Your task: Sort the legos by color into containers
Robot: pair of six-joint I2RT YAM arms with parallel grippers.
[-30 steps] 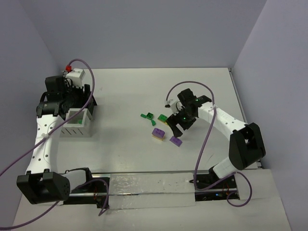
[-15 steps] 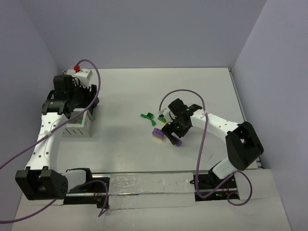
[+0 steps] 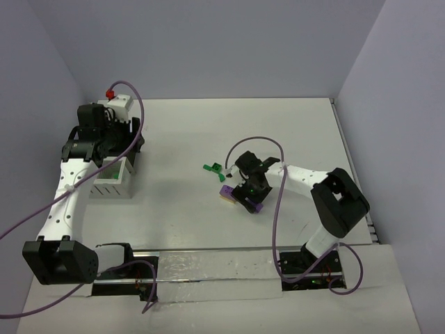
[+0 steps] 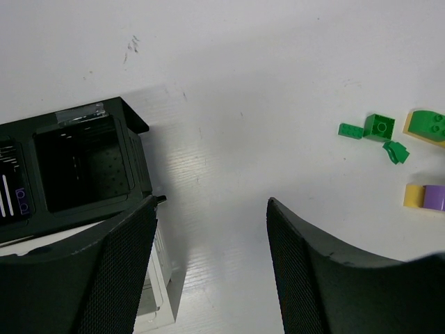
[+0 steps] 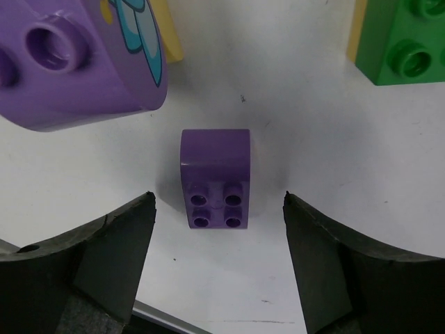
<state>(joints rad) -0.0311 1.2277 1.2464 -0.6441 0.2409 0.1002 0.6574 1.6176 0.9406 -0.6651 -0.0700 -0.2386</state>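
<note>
A small purple brick (image 5: pixel 215 177) lies on the table between the open fingers of my right gripper (image 5: pixel 217 233), which is low over it and touches nothing. In the top view the right gripper (image 3: pixel 249 193) covers most of that brick (image 3: pixel 256 207). A purple piece stacked on yellow (image 5: pixel 76 62) lies just left of it and a green brick on yellow (image 5: pixel 407 42) behind it. Three small green bricks (image 4: pixel 379 127) lie further left. My left gripper (image 4: pixel 211 209) is open and empty beside the black tray (image 4: pixel 135 149) and above the white slatted box (image 3: pixel 111 182).
The black tray's right compartment looks empty in the left wrist view. The white box (image 4: pixel 161 292) sits at the table's left side, near the left arm. Purple cables loop over both arms. The table's near edge carries the arm bases.
My right gripper has moved left and down, from beside the green brick to low over the small purple brick. The left arm has shifted slightly toward the back.
</note>
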